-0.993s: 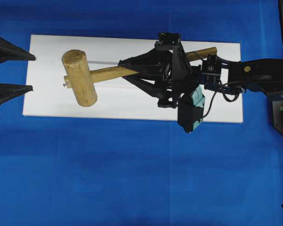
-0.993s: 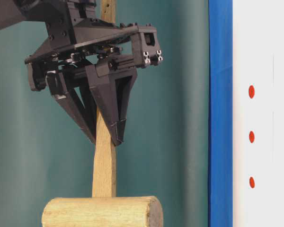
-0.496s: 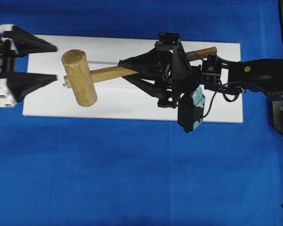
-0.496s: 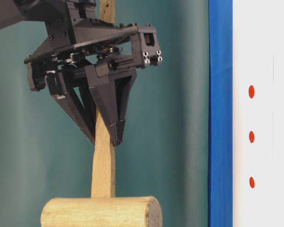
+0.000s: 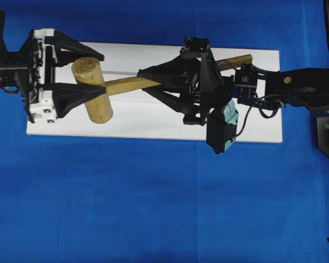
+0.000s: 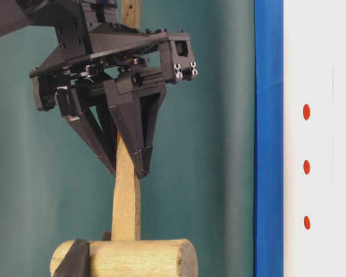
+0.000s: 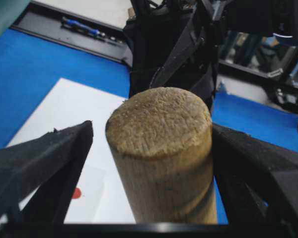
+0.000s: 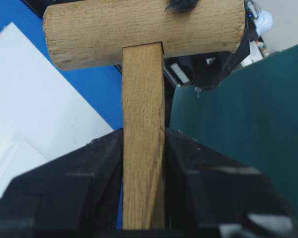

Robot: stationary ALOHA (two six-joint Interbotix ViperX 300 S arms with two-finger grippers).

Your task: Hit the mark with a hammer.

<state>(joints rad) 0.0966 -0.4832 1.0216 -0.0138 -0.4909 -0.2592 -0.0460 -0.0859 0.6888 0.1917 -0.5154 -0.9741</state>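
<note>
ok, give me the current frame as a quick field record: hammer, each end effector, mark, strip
hammer: mallet, lifted clear of the strip, handle roughly level in the overhead view
right end effector: shut on the hammer handle, mid-length
left end effector: open, fingers either side of the hammer head; contact cannot be judged
mark: middle red dot of three, in plain sight in the table-level view
strip: white, lies on blue cloth under both end effectors
hit: not yet, head is off the strip
</note>
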